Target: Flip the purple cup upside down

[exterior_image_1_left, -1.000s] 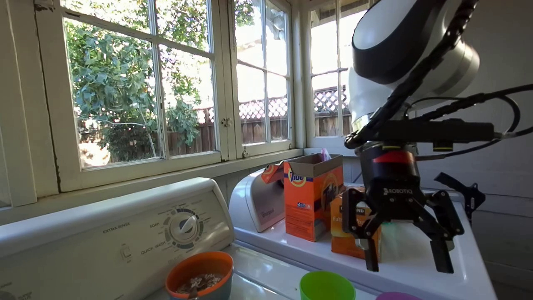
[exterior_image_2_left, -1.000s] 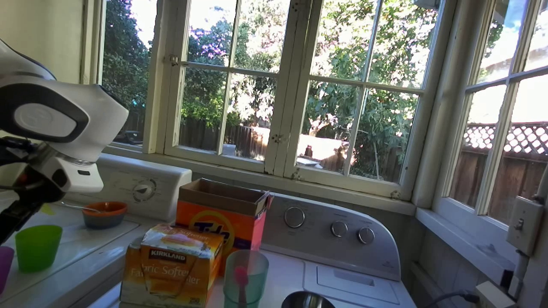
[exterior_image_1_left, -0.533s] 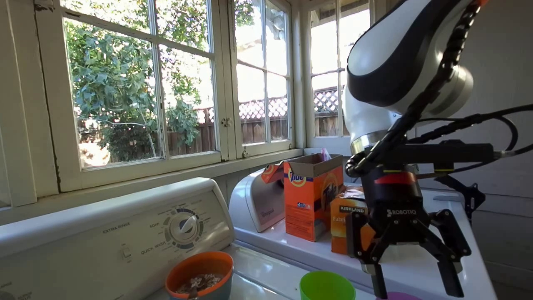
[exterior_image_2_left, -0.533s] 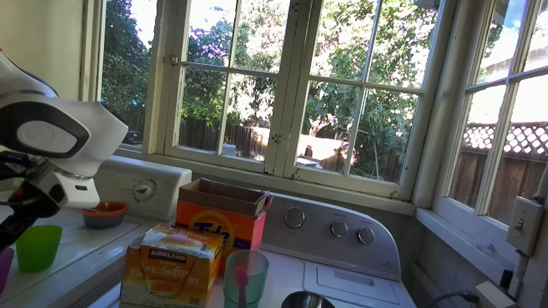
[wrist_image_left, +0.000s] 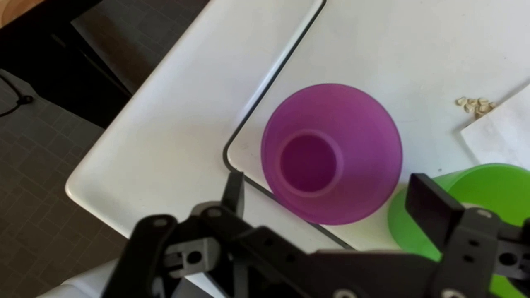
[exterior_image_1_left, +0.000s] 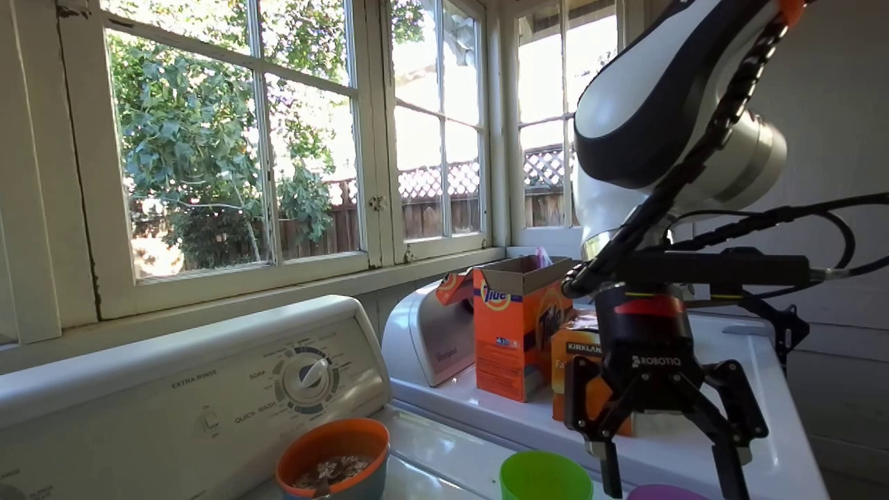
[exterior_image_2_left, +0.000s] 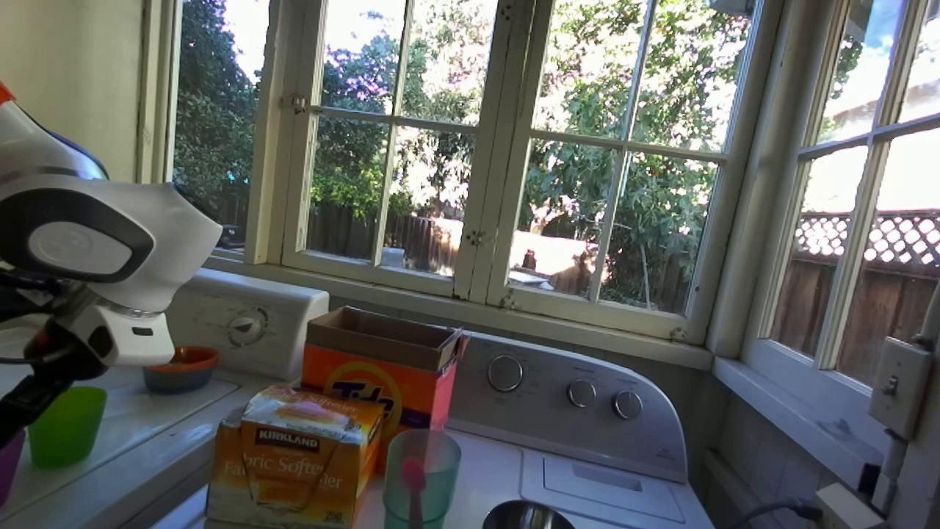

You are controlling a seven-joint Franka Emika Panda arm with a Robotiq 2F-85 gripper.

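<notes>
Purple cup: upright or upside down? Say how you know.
Upright: in the wrist view, the purple cup shows its open mouth and inner bottom.

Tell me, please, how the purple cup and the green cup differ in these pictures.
The purple cup is violet; the green cup is lime-coloured.
The green cup stands nearer the control panel; the purple cup stands farther from it.
In the wrist view, the purple cup's whole rim shows within the span of the open gripper, which hides part of the green cup.
Both stand upright, mouths up.
</notes>
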